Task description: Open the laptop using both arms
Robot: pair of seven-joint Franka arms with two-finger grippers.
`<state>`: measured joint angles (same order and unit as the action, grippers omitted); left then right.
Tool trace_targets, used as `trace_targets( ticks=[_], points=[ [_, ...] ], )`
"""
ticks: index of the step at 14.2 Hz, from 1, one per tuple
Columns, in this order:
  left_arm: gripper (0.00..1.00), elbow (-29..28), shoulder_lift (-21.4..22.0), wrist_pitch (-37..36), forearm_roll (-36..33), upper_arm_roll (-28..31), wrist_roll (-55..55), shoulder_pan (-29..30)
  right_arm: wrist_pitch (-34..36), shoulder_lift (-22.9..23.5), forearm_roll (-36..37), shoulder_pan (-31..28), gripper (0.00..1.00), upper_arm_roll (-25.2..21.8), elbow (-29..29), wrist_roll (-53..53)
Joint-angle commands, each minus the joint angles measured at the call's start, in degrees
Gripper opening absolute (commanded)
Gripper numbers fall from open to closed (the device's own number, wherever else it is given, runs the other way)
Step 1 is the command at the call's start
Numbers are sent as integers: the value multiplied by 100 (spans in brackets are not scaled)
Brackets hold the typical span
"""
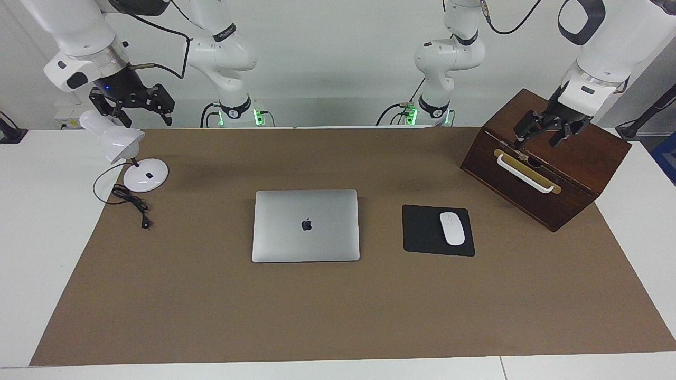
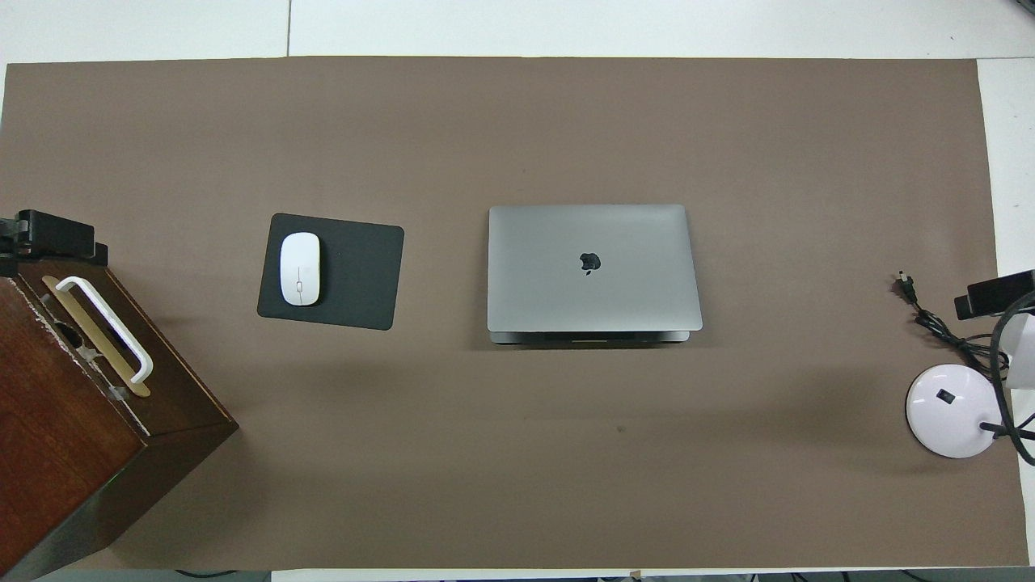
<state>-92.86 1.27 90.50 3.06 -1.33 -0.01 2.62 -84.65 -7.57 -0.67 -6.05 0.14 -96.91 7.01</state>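
The laptop (image 1: pixel 306 226) lies closed mid-table, well apart from both claws, the left gripper (image 1: pixel 544 131) spread over the box (image 1: pixel 546 158) and the right gripper (image 1: pixel 134 105) spread above the lamp (image 1: pixel 119 145), so one should pin the base while the other lifts the lid's front edge slowly.

laptop (image 1: pixel 306 225) lid closed, bare brown mat (image 1: pixel 317 311) at 12, 3 and 6 o'clock in overhead view | mouse pad (image 1: pixel 438 230) with mouse (image 1: pixel 452 228) near at 9 | wooden box (image 1: pixel 546 158) and desk lamp (image 1: pixel 127 153) well apart at table ends
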Motion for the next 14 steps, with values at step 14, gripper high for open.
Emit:
trace_targets(
  ticks=[14],
  points=[
    [100, -179, 84, 143, -113, -25, -17, 46, -307, -43, -21, -107, 100, 56, -188, 72]
  ],
)
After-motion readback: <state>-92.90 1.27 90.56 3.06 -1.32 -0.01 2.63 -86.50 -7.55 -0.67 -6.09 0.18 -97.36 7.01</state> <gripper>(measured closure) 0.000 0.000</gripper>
